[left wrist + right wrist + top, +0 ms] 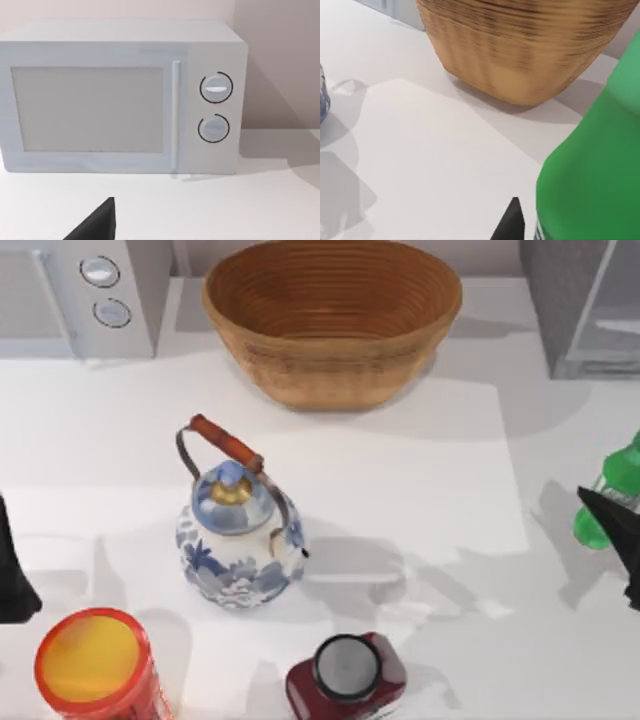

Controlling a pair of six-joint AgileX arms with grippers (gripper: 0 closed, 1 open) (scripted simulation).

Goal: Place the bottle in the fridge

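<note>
The green bottle (612, 490) is at the table's far right edge, and it looms large and close in the right wrist view (592, 170). My right gripper (606, 510) is shut on the bottle, with one dark fingertip (514, 222) right beside its body. The grey fridge (585, 305) stands at the back right corner, behind the bottle. My left gripper (12, 575) is parked at the left edge of the table, open, with one dark finger (97, 222) showing in front of the microwave.
A woven basket (332, 325) stands at the back centre. A pale microwave (85, 295) with two knobs is at the back left. A blue-and-white teapot (240, 530) sits mid-table. At the front are an orange-lidded red can (95, 665) and a dark red jar (347, 675).
</note>
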